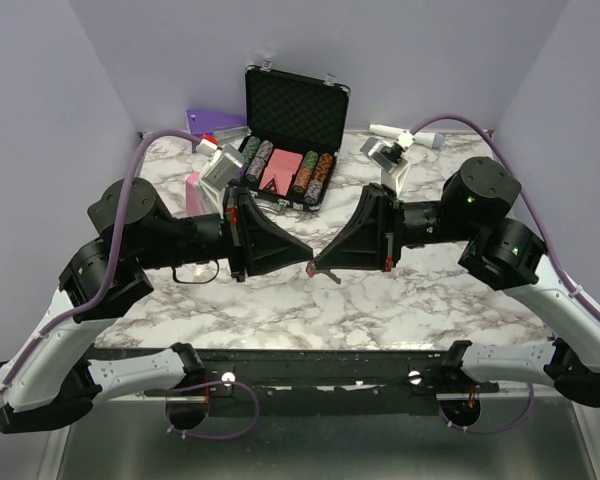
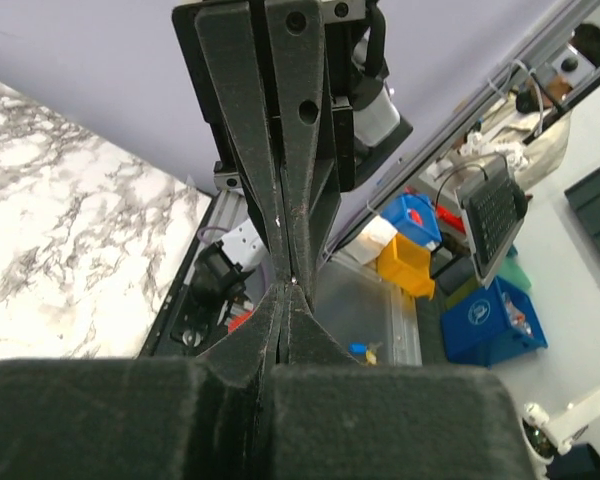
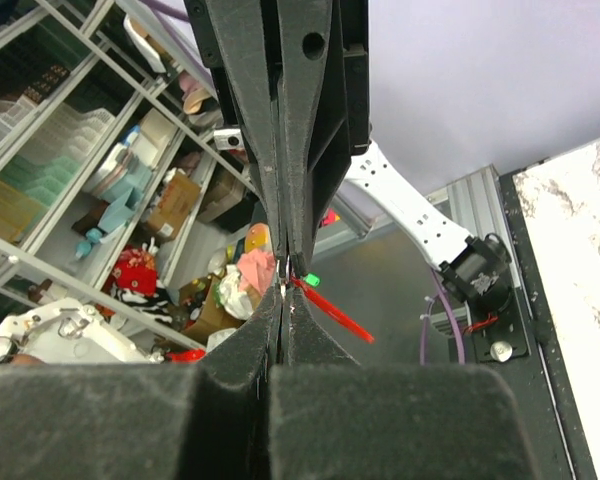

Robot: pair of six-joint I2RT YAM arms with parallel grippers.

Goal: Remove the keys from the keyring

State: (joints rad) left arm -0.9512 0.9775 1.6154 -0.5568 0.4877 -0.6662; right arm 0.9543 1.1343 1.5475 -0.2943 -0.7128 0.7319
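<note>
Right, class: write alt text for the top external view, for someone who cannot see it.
Above a marble table, the black left gripper and right gripper, both shut, meet tip to tip, with the red keyring at the join. An open poker chip case stands behind them.

Pale lavender walls (image 1: 310,30) box in my tabletop (image 1: 400,300) at the back and on both sides. Its surface is white marble veined in grey, evenly lit with only soft shadows. A metal frame rail (image 1: 320,368) runs along its near edge. Past that edge, my left wrist view shows a blue bin (image 2: 412,215) next to a yellow bin (image 2: 408,265), and a larger blue crate (image 2: 490,320). My right wrist view shows metal shelving (image 3: 70,150) crowded with boxes.
</note>
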